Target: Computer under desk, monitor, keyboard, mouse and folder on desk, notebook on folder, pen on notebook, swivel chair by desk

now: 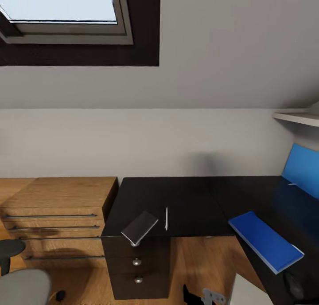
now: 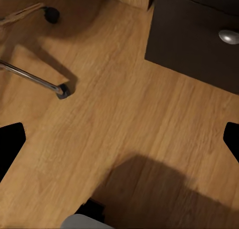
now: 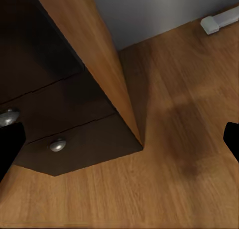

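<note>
Nearest the robot, the grey seat of the swivel chair [image 1: 24, 287] sits low on the left, and the mouse [image 1: 293, 285] rests on the black surface [image 1: 186, 203] at the right edge. Just beyond it lies the blue folder [image 1: 266, 240], flat on the right wing. Further left, the notebook [image 1: 139, 228] overhangs the front edge above the drawers [image 1: 138, 269], tilted, with the pen [image 1: 166, 218] just beside it. At the far right stands a blue panel [image 1: 302, 167] under a white shelf [image 1: 296, 117].

My worry: that notebook looks barely balanced, so a clumsy grab or a nudge could tip it to the floor, and the thin pen could roll.

The left wrist camera catches the chair's chrome leg and castor [image 2: 62, 91] on the wood floor [image 2: 129, 119]; the right wrist camera shows the drawer knobs [image 3: 57, 145] from the side. In both, the dark fingertips [image 2: 10, 144] [image 3: 232, 139] stand wide apart, holding nothing.
</note>
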`<state>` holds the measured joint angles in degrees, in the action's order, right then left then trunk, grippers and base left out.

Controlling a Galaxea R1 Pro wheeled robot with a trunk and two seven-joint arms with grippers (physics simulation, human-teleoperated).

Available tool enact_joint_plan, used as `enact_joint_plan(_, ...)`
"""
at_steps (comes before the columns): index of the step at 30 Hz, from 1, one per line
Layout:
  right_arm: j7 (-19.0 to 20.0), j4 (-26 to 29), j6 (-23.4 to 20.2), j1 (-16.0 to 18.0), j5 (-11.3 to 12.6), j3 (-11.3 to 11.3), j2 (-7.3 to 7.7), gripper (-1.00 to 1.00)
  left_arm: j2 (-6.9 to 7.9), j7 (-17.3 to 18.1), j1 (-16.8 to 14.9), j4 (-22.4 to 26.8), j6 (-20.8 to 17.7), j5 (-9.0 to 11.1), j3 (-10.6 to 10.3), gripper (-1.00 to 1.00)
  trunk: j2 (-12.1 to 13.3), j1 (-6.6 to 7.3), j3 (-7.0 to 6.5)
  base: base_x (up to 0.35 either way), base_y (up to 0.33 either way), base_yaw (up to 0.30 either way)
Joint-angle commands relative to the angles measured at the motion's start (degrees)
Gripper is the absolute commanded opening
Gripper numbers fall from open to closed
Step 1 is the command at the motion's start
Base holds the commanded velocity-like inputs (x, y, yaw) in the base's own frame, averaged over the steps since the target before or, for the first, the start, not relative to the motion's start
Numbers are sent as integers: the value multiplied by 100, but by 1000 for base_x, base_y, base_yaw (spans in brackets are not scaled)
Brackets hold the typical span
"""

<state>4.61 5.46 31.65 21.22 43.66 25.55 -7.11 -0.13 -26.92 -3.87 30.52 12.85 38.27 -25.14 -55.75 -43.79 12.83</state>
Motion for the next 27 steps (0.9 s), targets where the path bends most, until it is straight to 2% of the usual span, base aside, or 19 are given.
enact_joint_plan(1,47,-10,22,5,4,11,-1,100,5,-33,-8,-2,41,58,-49,100,-6,-1,12,0,0,249)
enact_joint_plan(2,44,-11,20,5,-125,8,-1,100,4,-33,-8,-2,41,53,-53,100,-6,-1,17,0,0,246)
enact_joint_plan(6,37,-32,18,5,-379,7,-1,100,4,-32,-8,-2,42,47,-56,100,-6,-1,38,0,0,238)
enact_joint_plan(12,27,-70,17,5,-570,5,-1,100,4,-33,-8,-2,42,48,-53,100,-6,-1,75,0,0,218)
enact_joint_plan(19,9,-78,17,5,-611,-2,2,100,4,-33,-8,-2,42,46,-52,100,-6,-1,127,0,0,152)
enact_joint_plan(27,5,-80,17,5,-620,-5,9,100,-1,-33,-11,-2,42,42,-56,100,-6,-1,195,0,0,45)
